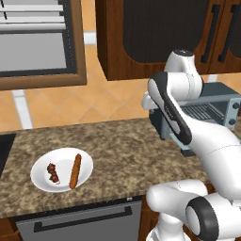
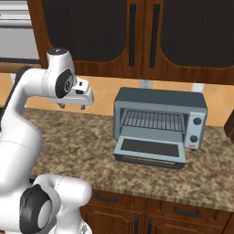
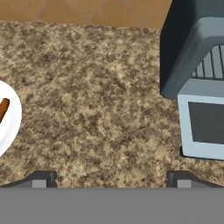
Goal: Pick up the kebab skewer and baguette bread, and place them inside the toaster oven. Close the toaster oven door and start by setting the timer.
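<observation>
Bare counter [image 3: 96,100] separates plate [image 1: 41,181] from toaster oven [image 2: 160,125], seemingly unobstructed.

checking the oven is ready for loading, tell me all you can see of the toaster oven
The toaster oven is a grey-blue box standing on the speckled stone counter by the tiled wall. Its door is dropped open, dark glass facing up. A wire rack sits inside with nothing on it. Two round knobs are stacked on the right panel.

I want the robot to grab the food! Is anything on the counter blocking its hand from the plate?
Nothing visible does. The open gripper hangs above bare counter between the plate, with the skewer and bread, and the open toaster oven.
</observation>
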